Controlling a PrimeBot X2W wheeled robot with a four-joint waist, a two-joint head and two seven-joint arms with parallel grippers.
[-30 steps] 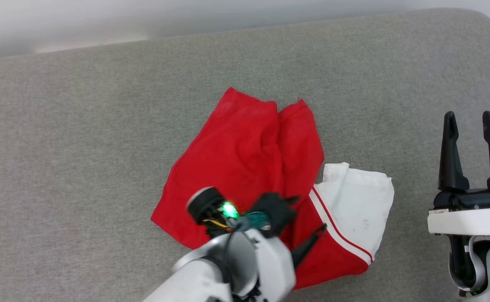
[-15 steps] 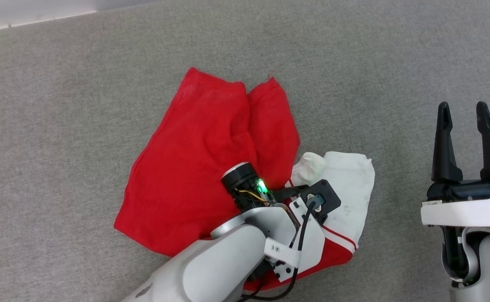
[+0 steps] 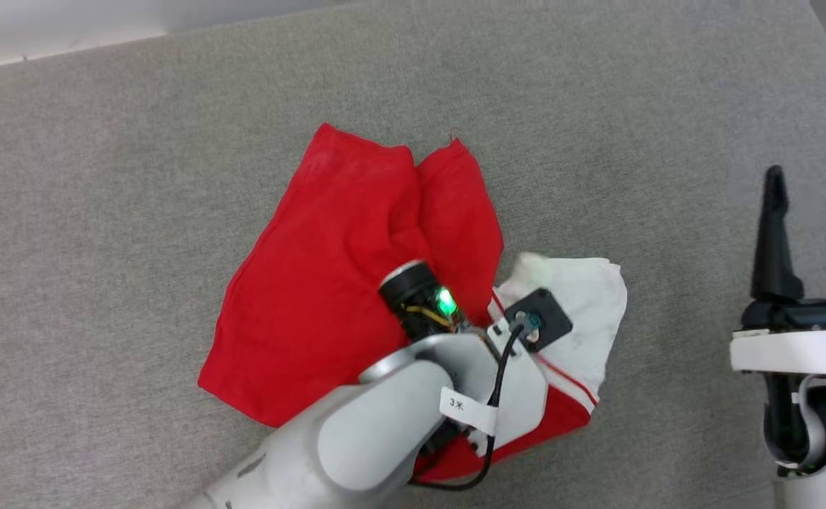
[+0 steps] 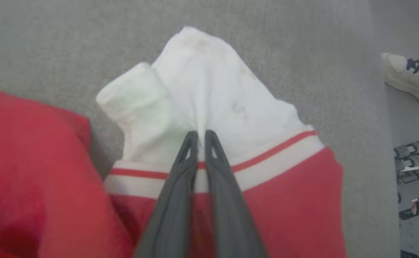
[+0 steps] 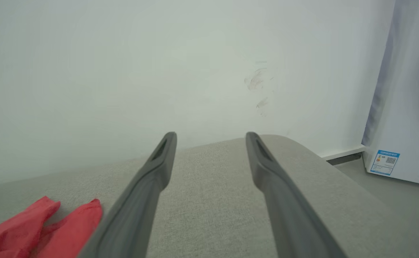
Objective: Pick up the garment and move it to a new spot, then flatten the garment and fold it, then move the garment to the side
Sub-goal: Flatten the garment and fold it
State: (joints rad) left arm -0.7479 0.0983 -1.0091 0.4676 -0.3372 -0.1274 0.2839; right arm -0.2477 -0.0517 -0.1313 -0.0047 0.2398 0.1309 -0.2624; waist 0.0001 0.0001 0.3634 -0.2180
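Red-and-white garment (image 4: pixel 213 93) between left pincer (image 4: pixel 200 134) tips

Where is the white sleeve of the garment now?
In the head view, the white sleeve lies right of centre, pinched by the left claw.

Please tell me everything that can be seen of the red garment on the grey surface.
The garment is a red shirt of thin, soft-looking cloth, with a white sleeve joined by white-and-red striped trim. It lies crumpled and partly folded over itself on the grey fabric surface, not flattened. The left gripper is shut on it at the trim, bunching the white cloth into creases. Faint smudges mark the sleeve.
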